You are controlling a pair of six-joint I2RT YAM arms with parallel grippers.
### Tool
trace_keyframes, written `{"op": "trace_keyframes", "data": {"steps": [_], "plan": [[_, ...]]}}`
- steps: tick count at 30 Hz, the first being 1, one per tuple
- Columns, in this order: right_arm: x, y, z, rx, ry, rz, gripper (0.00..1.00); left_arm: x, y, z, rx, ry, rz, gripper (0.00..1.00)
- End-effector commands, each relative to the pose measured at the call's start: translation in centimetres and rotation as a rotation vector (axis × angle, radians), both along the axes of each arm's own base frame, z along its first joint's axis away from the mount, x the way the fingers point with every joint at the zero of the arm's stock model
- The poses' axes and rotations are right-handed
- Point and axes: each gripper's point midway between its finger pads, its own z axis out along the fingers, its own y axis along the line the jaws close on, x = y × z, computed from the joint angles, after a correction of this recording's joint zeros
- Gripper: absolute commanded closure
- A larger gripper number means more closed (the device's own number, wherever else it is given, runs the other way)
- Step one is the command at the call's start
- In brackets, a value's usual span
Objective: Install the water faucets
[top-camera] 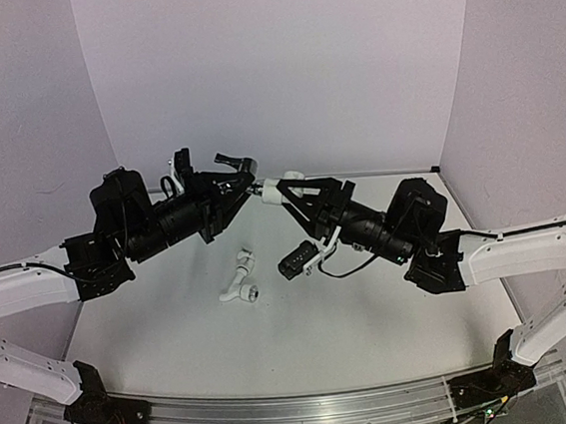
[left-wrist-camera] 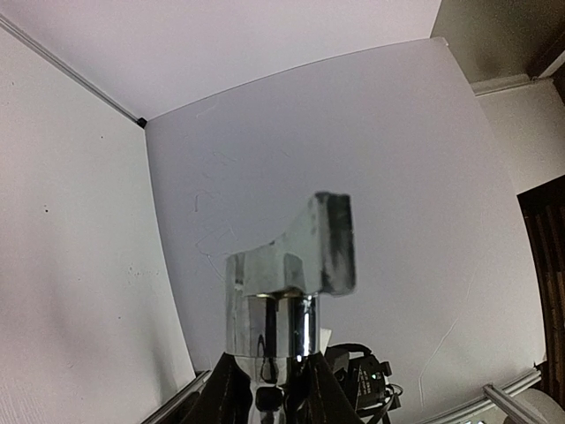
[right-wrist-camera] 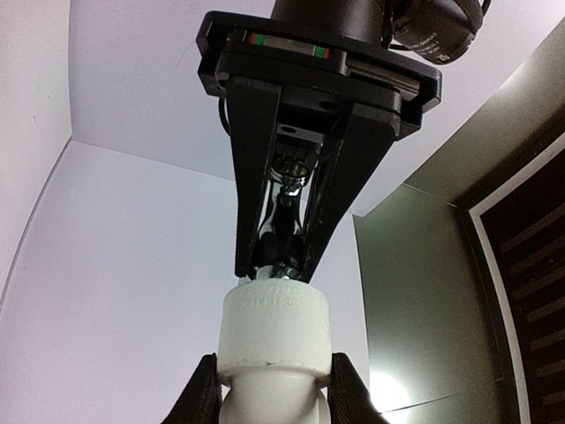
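A: Where is the tap?

B: Up in the air over the far middle of the desk, between the 2 arms. The left end effector is narrow and clamped on its chrome body.

A: And the elbow?

B: The right end effector grips it with 1 finger on each side, jaws partly closed around the white plastic. It is held just right of the tap.

A: Do the 2 parts meet?

B: Yes. In the right wrist view the tap's end sits at the elbow's round mouth, touching it. The 2 end effectors face each other, tip to tip. I cannot tell how far the stem has gone in, because the left fingers crowd the joint.

A: What does the left wrist view add?

B: Only the tap close up, shiny and upright between the dark fingers. The piece at its top is its flat lever handle, a little blurred.

A: Anything else on the desk?

B: 1 white bent pipe with a metal ring at its near end. It lies nearer than the held parts and a little left, well apart from both end effectors.
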Motion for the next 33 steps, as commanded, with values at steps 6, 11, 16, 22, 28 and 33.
{"op": "trace_keyframes", "data": {"steps": [6, 11, 16, 22, 28, 33], "plan": [[-1.0, 0.0, 4.4, 0.007, -0.22, -0.073, 1.0, -2.0, -1.1, 3.2, -0.077, -0.145, -0.099, 1.0], [-1.4, -0.2, 4.5, 0.051, -0.123, -0.037, 1.0, -2.6, -1.3, 3.7, -0.093, -0.195, -0.128, 1.0], [-1.5, -0.2, 5.3, 0.128, -0.004, -0.019, 1.0, -3.1, -1.3, 4.0, -0.109, -0.239, -0.147, 1.0], [-2.1, -0.3, 6.4, 0.207, 0.137, 0.038, 1.0, -3.8, -2.0, 4.3, -0.104, -0.293, -0.196, 1.0], [-2.4, -0.1, 7.0, 0.271, 0.284, 0.057, 1.0, -4.1, -2.2, 4.3, -0.104, -0.33, -0.212, 1.0], [-2.9, 0.0, 7.5, 0.313, 0.436, 0.1, 1.0, -4.7, -2.9, 4.3, -0.085, -0.374, -0.255, 1.0]]}}
